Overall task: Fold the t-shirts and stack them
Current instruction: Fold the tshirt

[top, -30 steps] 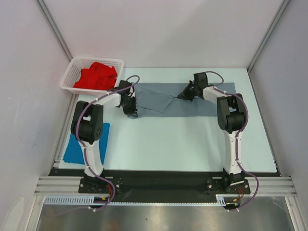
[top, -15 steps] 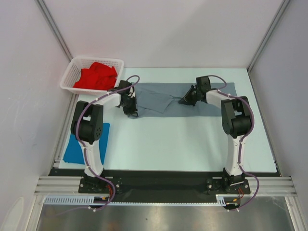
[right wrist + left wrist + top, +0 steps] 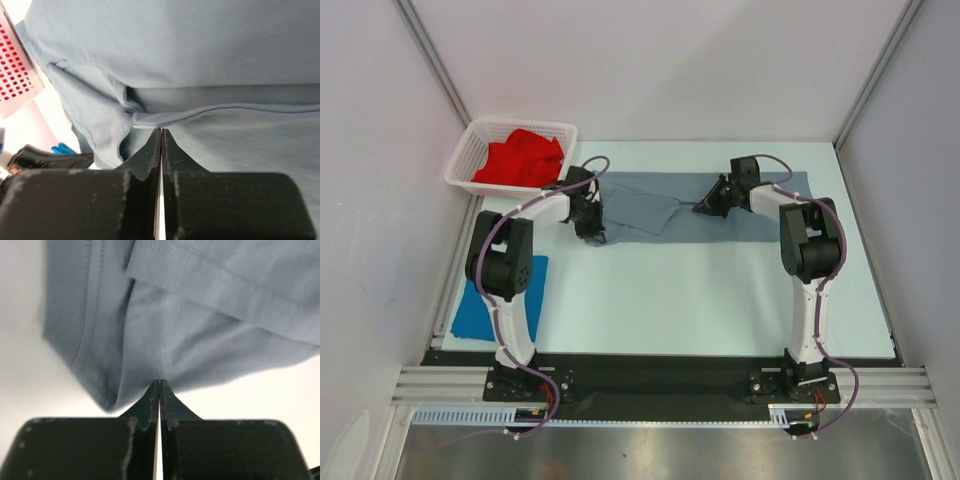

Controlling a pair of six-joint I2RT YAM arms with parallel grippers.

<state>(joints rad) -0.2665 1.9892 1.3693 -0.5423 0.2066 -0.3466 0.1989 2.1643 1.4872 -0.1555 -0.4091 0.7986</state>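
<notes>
The slate grey t-shirt [image 3: 650,205] lies spread across the far half of the table, creased in the middle. My left gripper [image 3: 590,224] is shut on its bunched left end; in the left wrist view the cloth [image 3: 200,325] is pinched at the closed tips [image 3: 159,383]. My right gripper [image 3: 707,204] is shut on a raised fold near the shirt's middle, and the hem [image 3: 200,116] runs right at the tips [image 3: 160,131]. The red t-shirt [image 3: 520,158] lies crumpled in the basket. The bright blue t-shirt [image 3: 472,312] lies flat at the table's left edge, partly behind my left arm.
The white mesh basket [image 3: 463,160] stands at the far left corner, just beyond the left gripper; it also shows in the right wrist view as a mesh basket wall [image 3: 17,65]. Pale walls with metal rails enclose the table on three sides.
My right arm has shifted slightly toward the near edge, drawing the grey shirt's fold with it. The left arm and its held end have stayed put.
</notes>
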